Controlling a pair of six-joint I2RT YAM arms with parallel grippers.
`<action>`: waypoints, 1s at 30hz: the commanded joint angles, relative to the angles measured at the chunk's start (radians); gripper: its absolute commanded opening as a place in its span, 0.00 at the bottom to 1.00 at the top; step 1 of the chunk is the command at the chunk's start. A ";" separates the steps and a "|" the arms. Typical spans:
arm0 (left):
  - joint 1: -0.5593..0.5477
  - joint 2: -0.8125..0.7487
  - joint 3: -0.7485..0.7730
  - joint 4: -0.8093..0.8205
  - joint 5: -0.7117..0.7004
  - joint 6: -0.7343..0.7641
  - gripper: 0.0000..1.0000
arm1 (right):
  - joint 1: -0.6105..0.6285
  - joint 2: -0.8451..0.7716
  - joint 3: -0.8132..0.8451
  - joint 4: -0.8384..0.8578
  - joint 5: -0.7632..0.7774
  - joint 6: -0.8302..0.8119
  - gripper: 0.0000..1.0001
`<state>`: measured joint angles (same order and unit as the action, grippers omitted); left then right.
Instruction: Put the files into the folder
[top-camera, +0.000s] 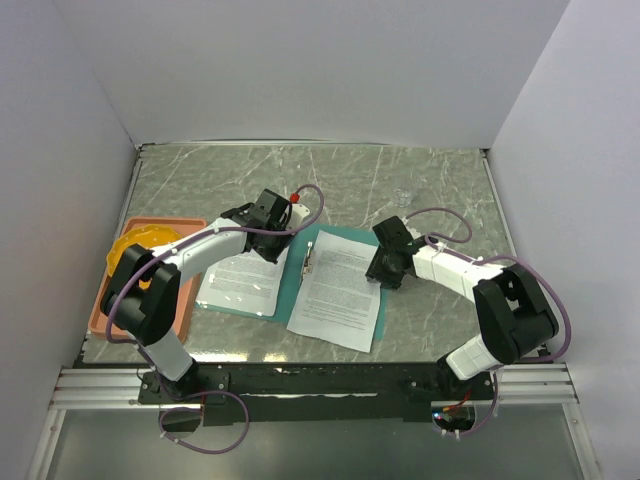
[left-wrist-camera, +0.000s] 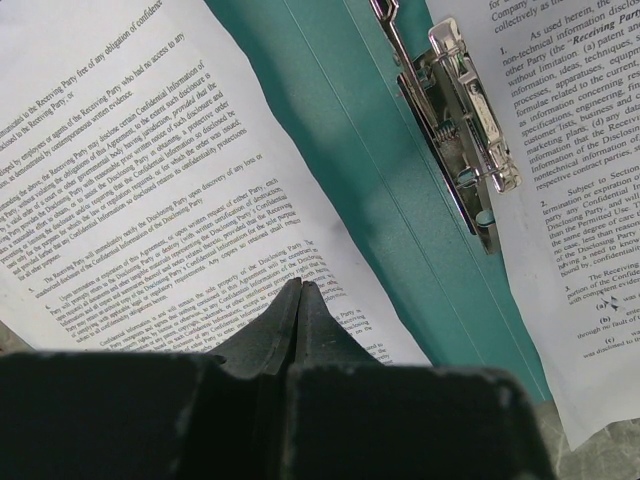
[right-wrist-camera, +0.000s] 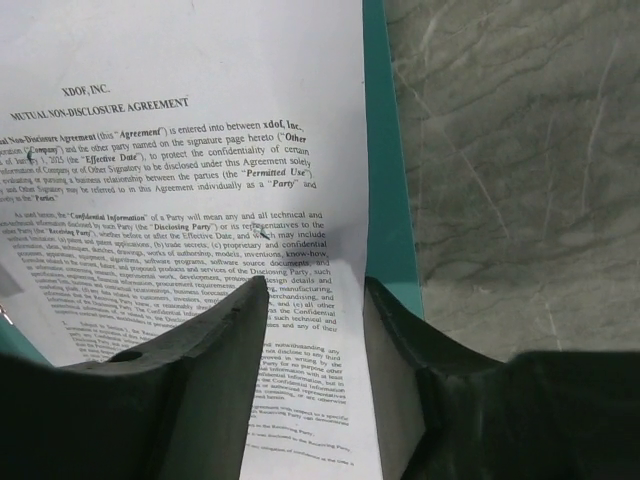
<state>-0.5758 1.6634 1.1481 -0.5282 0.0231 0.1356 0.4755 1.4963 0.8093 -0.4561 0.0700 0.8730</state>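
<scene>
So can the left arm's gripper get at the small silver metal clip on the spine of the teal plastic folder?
Probably yes. The left gripper, shut, sits over the left printed sheet, and the metal clip lies close by on the open teal folder, uncovered.

Marble table (top-camera: 440, 180): folder (top-camera: 296, 270), tray (top-camera: 120, 290).

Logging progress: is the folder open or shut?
Open. The folder lies spread flat, its metal clip exposed at the spine, with printed sheets on both halves.
</scene>
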 joint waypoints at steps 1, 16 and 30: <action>-0.006 -0.042 -0.001 0.008 -0.011 -0.008 0.03 | 0.011 0.015 -0.013 0.031 0.019 0.000 0.44; -0.006 -0.040 -0.008 0.014 -0.008 -0.008 0.02 | 0.009 -0.034 -0.030 0.022 0.047 -0.012 0.00; -0.006 -0.042 -0.018 0.014 -0.020 -0.001 0.02 | -0.064 -0.044 -0.002 0.033 0.067 -0.043 0.00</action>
<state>-0.5758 1.6592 1.1328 -0.5282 0.0101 0.1368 0.4305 1.4811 0.7795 -0.4377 0.1112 0.8433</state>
